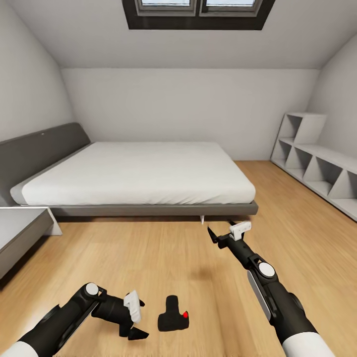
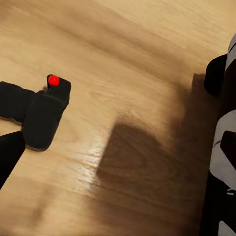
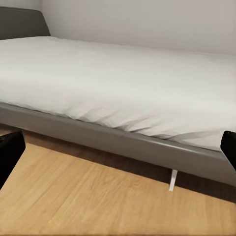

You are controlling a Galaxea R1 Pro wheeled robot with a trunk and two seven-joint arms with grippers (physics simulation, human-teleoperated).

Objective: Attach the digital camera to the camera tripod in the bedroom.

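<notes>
The head view looks forward and down from high on the robot across the wood floor [image 1: 163, 253] to the bed [image 1: 139, 176], far wall and skylight [image 1: 198, 12]. The left wrist view looks steeply down, close over the floor, at the digital camera [image 2: 42, 110], which the head view shares [image 1: 173, 317]. The right wrist view sits low and near level, facing the bed's [image 3: 123, 88] side from fairly near.

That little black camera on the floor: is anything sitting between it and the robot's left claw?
Nothing visible. The digital camera lies on bare wood floor just beside the left claw, with only open floor between them. The claw is not touching it yet.
</notes>
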